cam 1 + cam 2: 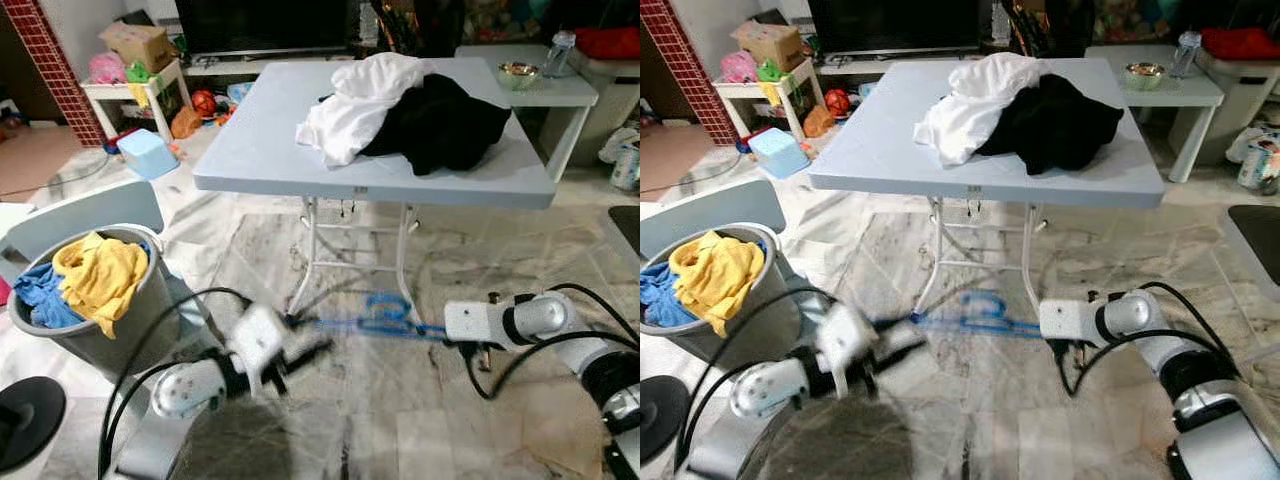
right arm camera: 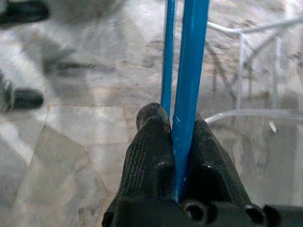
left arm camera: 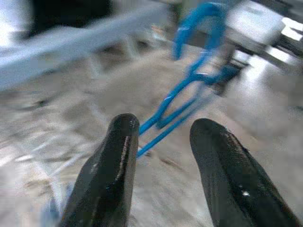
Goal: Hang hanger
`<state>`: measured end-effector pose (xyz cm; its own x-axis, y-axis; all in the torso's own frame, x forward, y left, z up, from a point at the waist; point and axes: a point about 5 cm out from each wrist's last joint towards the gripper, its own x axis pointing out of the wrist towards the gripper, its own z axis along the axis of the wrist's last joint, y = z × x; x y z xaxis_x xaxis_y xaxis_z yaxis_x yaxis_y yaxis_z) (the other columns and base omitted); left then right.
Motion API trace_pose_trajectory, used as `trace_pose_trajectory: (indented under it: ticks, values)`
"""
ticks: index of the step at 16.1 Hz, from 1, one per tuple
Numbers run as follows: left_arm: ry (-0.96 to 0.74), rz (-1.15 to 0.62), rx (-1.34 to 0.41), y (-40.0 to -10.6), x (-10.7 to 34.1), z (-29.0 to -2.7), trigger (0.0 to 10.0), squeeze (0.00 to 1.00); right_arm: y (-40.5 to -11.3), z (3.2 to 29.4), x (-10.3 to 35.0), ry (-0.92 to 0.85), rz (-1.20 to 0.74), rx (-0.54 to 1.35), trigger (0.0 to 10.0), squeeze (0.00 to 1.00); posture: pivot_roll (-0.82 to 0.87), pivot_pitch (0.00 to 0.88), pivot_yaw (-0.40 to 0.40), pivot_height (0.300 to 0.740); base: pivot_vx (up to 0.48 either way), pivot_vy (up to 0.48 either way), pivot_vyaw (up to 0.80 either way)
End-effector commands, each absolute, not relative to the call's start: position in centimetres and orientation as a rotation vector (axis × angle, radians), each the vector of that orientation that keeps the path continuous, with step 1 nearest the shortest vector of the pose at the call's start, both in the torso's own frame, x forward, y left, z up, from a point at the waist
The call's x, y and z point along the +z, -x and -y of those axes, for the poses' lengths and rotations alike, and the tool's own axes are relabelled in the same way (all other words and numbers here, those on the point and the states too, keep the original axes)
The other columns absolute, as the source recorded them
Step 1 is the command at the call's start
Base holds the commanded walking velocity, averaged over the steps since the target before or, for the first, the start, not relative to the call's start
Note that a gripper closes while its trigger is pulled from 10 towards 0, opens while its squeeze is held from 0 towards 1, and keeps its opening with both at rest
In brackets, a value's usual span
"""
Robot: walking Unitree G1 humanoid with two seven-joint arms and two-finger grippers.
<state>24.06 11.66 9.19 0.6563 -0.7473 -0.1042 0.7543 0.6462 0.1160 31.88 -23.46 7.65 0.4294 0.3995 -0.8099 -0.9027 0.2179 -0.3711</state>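
A blue hanger [image 1: 380,318] hangs level well above the floor, in front of the folding table's legs. My right gripper [image 2: 177,118] is shut on the hanger [image 2: 189,56], pinching one of its bars at the right end. My left gripper [image 3: 163,156] is open, and its arm is blurred. In the left wrist view the hanger's [image 3: 189,85] near end reaches the tip of one finger [image 3: 111,170], slightly into the gap between the two. The hook points up, away from that gripper. In the left eye view the left gripper [image 1: 305,348] sits at the hanger's left end.
A white folding table [image 1: 260,150] stands ahead with white clothes [image 1: 350,105] and black clothes [image 1: 440,120] piled on it. At the left is a grey bucket [image 1: 120,330] of yellow and blue laundry. A low side table [image 1: 560,92] stands at the back right.
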Motion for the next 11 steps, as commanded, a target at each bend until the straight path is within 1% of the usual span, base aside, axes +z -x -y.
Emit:
trace_pose_trajectory:
  ticks: [1,2,3,4,7,9,10,11]
  values:
    - [-0.145,-0.033,-0.726,-24.4,9.4,-12.8,10.0,1.0,-32.0,23.3,7.4,0.876,-0.611,0.909,0.0,0.0,-0.09,0.0,0.037,0.74,0.0,0.0,0.0]
    - [-0.109,-0.032,-0.656,-24.4,9.4,-13.1,10.0,1.0,-32.2,23.2,7.2,0.801,-0.582,0.823,0.0,0.0,-0.09,0.0,0.033,0.74,0.0,0.0,0.0]
    - [-0.062,-0.054,-0.591,-24.4,9.2,-13.4,10.0,1.0,-32.4,23.1,7.1,0.682,-0.559,0.73,0.0,0.0,-0.09,0.0,0.032,0.74,0.0,0.0,0.0]
    - [-0.027,-0.063,-0.461,-24.4,8.8,-14.1,10.0,1.0,-32.2,23.0,6.5,0.511,-0.518,0.568,0.0,0.0,-0.11,0.0,0.034,0.74,0.0,0.0,0.0]
    - [0.022,-0.051,-0.288,-24.8,8.8,-15.0,10.0,1.0,-30.7,22.8,5.6,0.31,-0.483,0.364,0.0,0.0,-0.12,0.0,0.038,0.74,0.0,0.0,0.0]
    - [0.05,-0.092,-0.26,-24.8,8.2,-15.1,10.0,1.0,-29.5,22.6,5.2,0.252,-0.479,0.276,0.0,0.0,-0.13,0.0,0.042,0.74,0.0,0.0,0.0]
    - [0.08,-0.114,-0.233,-24.9,7.8,-15.3,10.0,1.0,-28.5,22.7,5.0,0.215,-0.474,0.179,0.0,0.0,-0.14,0.0,0.047,0.74,0.0,0.0,0.0]
    - [0.111,-0.105,-0.201,-25.1,8.0,-15.5,10.0,1.0,-27.7,22.8,5.0,0.213,-0.476,0.108,0.0,0.0,-0.14,0.0,0.049,0.74,0.0,0.0,0.0]
